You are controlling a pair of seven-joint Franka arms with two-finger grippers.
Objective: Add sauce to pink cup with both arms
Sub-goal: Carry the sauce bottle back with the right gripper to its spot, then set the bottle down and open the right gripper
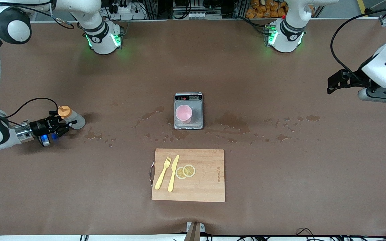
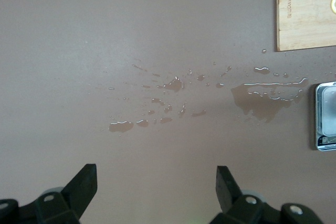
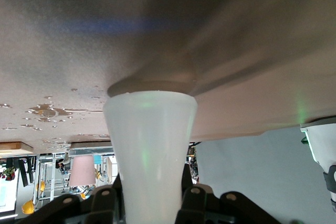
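The sauce bottle (image 1: 72, 117), translucent white with an orange cap, stands on the table near the right arm's end. My right gripper (image 1: 59, 127) is opening round its body; in the right wrist view the bottle (image 3: 150, 145) fills the space between the fingers (image 3: 107, 203), its base on the table. The pink cup (image 1: 183, 113) stands on the grey scale (image 1: 196, 115) at the table's middle, and shows small in the right wrist view (image 3: 83, 170). My left gripper (image 1: 338, 82) is open and empty, held in the air over the left arm's end of the table; its wrist view (image 2: 156, 177) shows bare table between its fingers.
A wooden cutting board (image 1: 206, 180) with a yellow fork, a yellow knife and lemon slices lies nearer the front camera than the scale. Wet spill marks (image 1: 230, 120) spread on the brown table round the scale. The board (image 2: 307, 9) and scale edge (image 2: 326, 109) show in the left wrist view.
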